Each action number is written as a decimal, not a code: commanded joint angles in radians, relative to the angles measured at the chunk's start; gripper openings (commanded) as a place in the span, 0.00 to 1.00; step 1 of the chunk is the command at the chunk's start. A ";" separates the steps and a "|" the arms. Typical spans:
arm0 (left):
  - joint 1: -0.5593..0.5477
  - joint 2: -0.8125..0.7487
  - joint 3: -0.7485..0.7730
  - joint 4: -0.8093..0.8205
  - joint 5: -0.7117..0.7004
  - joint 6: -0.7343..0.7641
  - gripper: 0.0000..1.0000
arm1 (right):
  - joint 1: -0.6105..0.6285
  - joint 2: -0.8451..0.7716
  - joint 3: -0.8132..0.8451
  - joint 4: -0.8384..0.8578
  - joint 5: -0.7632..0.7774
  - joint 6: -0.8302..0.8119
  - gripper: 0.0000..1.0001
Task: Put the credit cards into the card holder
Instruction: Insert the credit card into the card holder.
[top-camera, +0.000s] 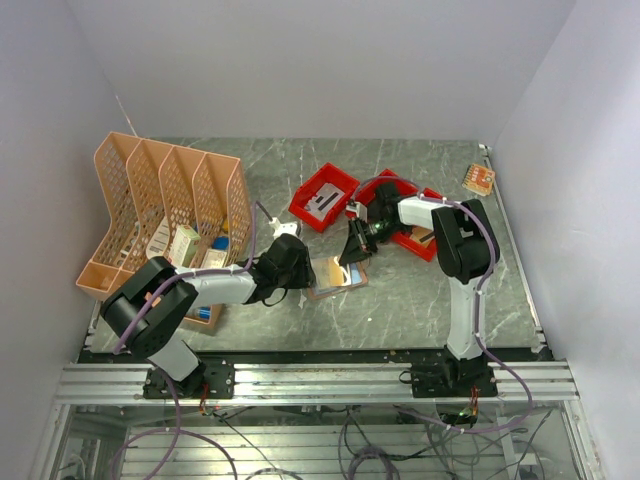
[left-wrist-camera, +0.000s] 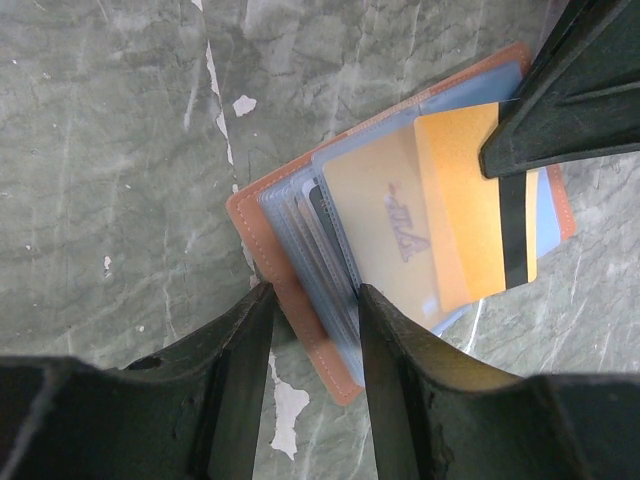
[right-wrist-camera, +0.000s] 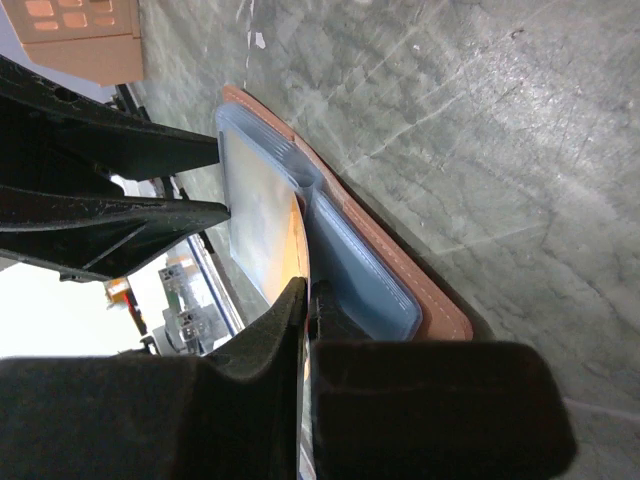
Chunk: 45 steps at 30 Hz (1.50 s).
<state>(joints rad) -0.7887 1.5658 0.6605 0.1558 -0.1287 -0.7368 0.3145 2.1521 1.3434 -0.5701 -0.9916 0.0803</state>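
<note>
The top external camera sits high above and behind the arms, looking down and forward. Both bases lie at the bottom edge, the whole table (top-camera: 420, 300) fills the middle, and pale walls close the top and sides. From this far off, the card holder (top-camera: 335, 272) is only a small patch near the centre.

The left wrist camera looks almost straight down from very close. The left gripper (left-wrist-camera: 313, 300) sits at its bottom edge and the right gripper (left-wrist-camera: 500, 150) enters at upper right.

The right wrist camera looks along its own fingers at a low, grazing angle, equally close, with the left arm's fingers (right-wrist-camera: 120, 140) at the left edge.

All three views share the card holder. Both wrist views also share the credit card (left-wrist-camera: 465, 210).
</note>
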 joint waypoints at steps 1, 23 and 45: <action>0.002 0.029 0.014 -0.007 0.027 0.037 0.50 | 0.019 0.051 0.022 -0.026 0.074 -0.014 0.00; -0.042 -0.147 0.084 -0.136 -0.087 0.053 0.55 | 0.051 0.105 0.075 -0.023 0.048 -0.001 0.07; -0.322 0.348 0.598 -0.313 -0.462 -0.201 0.36 | 0.049 0.111 0.062 0.000 0.042 0.012 0.09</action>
<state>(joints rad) -1.0977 1.8584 1.1816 -0.0715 -0.4759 -0.8997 0.3515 2.2242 1.4132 -0.5961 -1.0248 0.1001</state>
